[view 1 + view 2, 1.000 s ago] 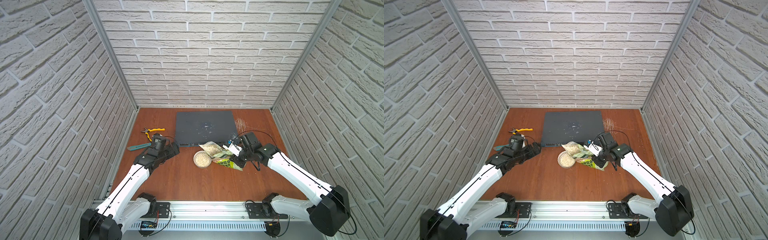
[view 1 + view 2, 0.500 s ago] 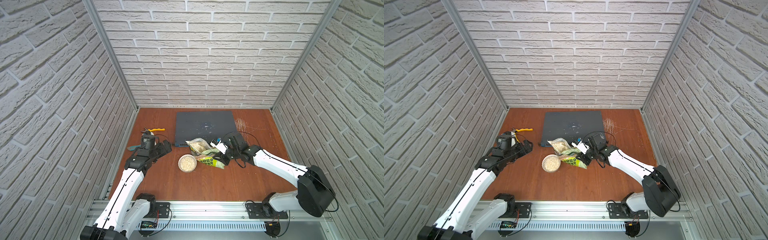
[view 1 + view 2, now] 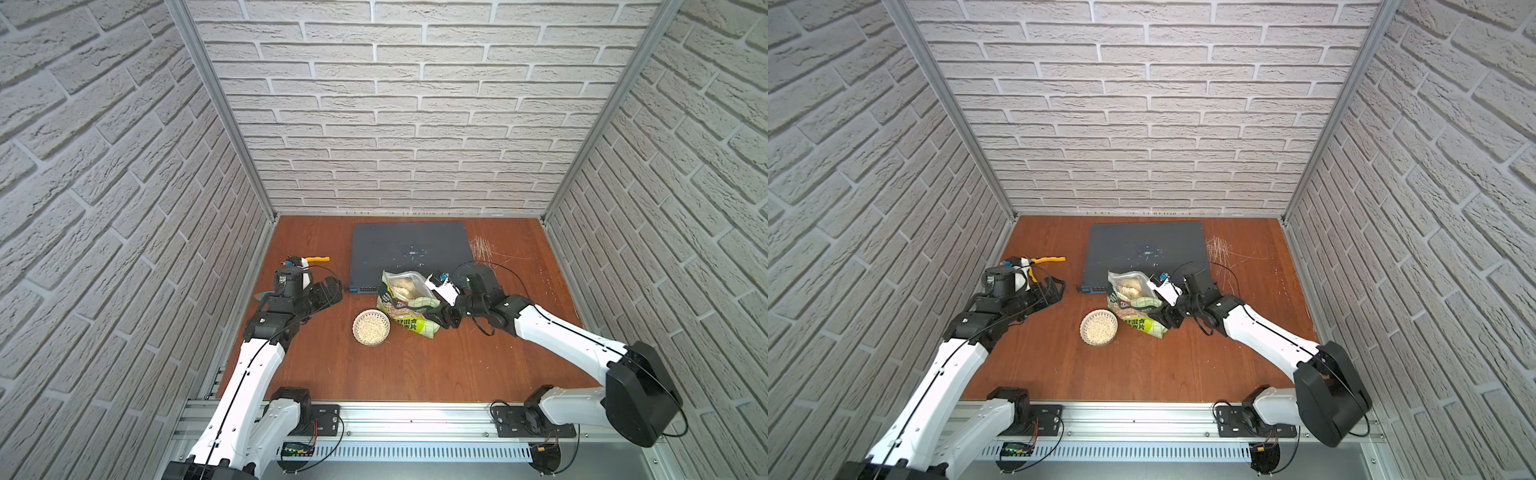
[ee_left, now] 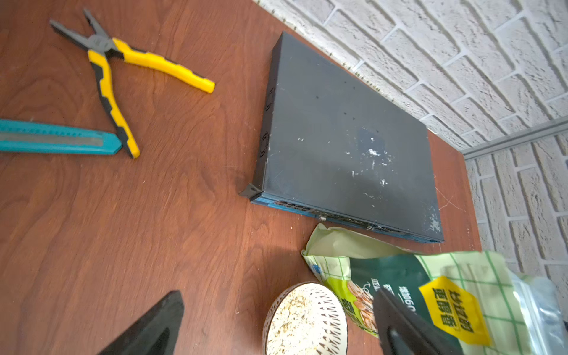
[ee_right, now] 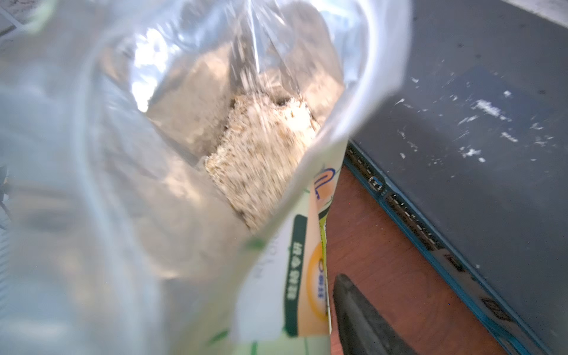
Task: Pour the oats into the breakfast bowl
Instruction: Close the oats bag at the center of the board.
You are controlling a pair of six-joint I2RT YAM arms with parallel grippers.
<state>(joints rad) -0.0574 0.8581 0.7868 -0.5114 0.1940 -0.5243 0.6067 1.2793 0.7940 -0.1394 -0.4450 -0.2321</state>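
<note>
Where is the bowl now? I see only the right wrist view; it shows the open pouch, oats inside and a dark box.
Observer: The breakfast bowl stands on the table, close beside the pouch, on the left arm's side.
Operator: Is something inside it?
Observer: Yes, oats cover its inside.
Operator: What does the left end effector do?
Observer: The left end effector is open and empty, apart from the bowl.

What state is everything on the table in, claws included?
Breakfast bowl: upright, full of oats.
Pouch: top open, more flakes inside.
Pliers: lying flat, handles spread.
Utility knife: no blade showing.
Left claw: open, empty.
Right claw: against the pouch; grip unclear.
</note>
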